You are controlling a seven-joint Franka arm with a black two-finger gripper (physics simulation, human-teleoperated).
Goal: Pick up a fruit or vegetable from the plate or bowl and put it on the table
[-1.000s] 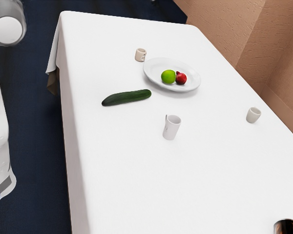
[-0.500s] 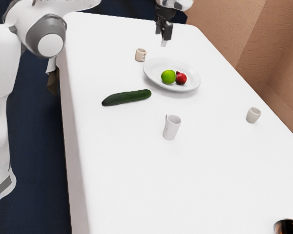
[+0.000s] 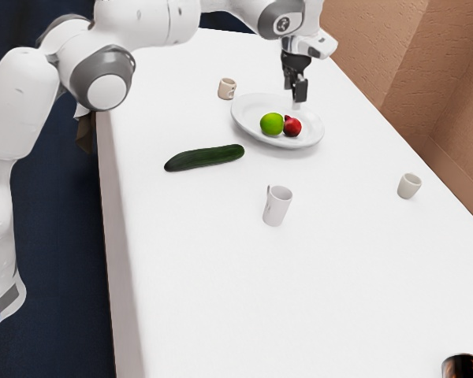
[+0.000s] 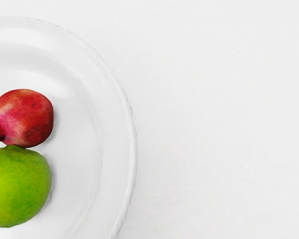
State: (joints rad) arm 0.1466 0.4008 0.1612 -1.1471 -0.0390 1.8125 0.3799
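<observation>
In the exterior view, locate gripper (image 3: 299, 98) at 12 o'clock from red fruit (image 3: 293, 127), probably raised for clearance; cannot tell whether spread or pressed together. Find red fruit on plate (image 3: 241, 120), touching green fruit (image 3: 271, 124) at 9 o'clock, likely steadied by dished shape.

Open air lies between the black two-finger gripper (image 3: 296, 88) and the shallow white oval plate (image 3: 249, 118), whose raised rim encircles a small round red fruit with a stubby crown (image 4: 29, 117) and a round green fruit (image 4: 19, 186); these touch, closing the passage between them, while bare plate borders their other sides. On the white-clothed table (image 3: 221, 291), a long dark-green cucumber (image 3: 205, 157) and an upright white cylindrical mug (image 3: 276, 208) form separate obstacles, with level cloth between them and a wider stretch between the mug and the small off-white cup (image 3: 408, 187).
</observation>
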